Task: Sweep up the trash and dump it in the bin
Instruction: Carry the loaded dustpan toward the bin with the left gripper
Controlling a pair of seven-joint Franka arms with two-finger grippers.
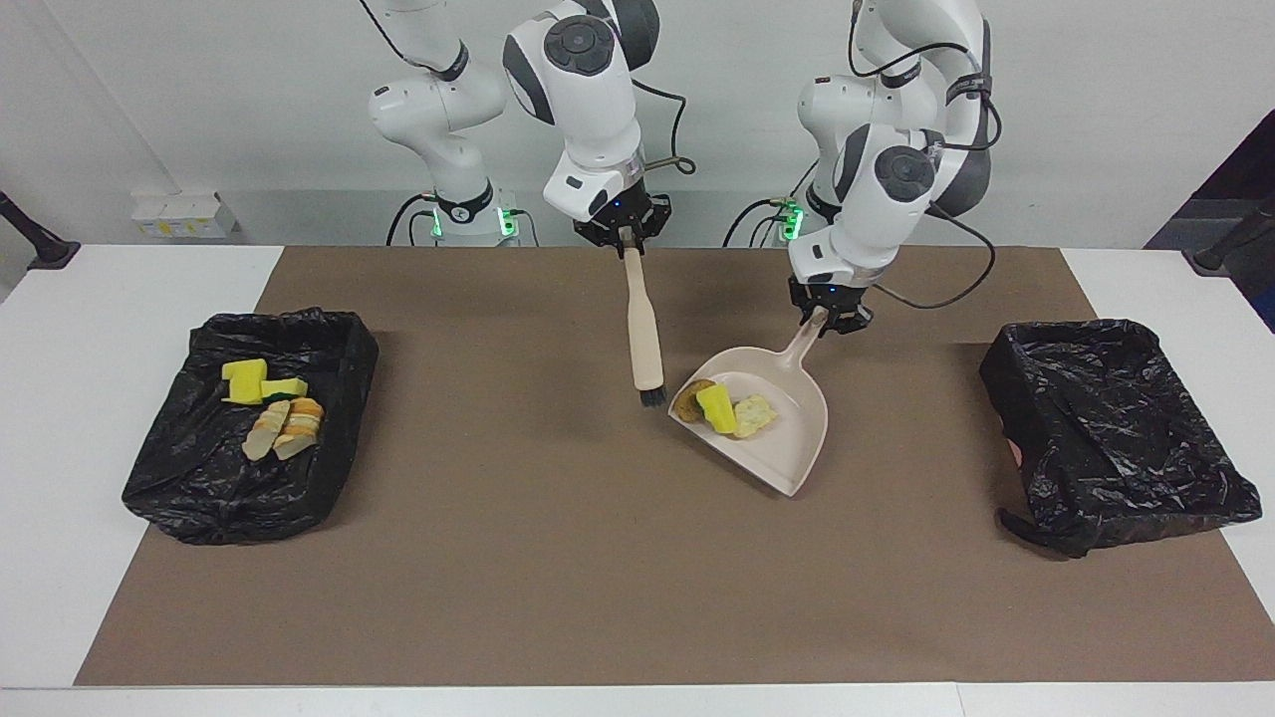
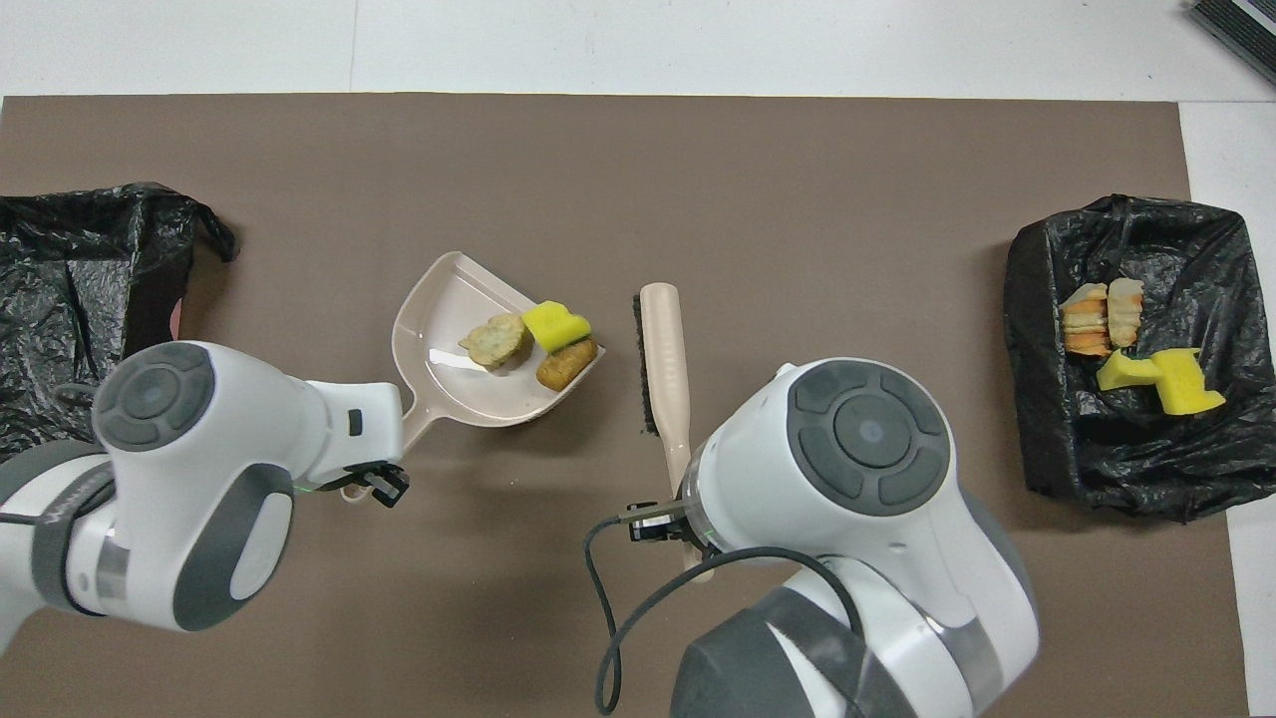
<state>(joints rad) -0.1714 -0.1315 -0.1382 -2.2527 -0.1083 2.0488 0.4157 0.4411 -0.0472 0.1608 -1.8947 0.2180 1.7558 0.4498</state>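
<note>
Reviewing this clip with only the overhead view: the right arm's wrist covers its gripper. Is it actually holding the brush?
Observer: Yes. In the facing view the right gripper is shut on the top end of the brush handle.
Operator: How does the brush hang?
Observer: Slanted well over towards level, bristles down, beside the dustpan and apart from it.
Operator: Is the pan flat or tilted?
Observer: Tilted. Its handle slants up to the left gripper, which is shut on the handle's end.
</note>
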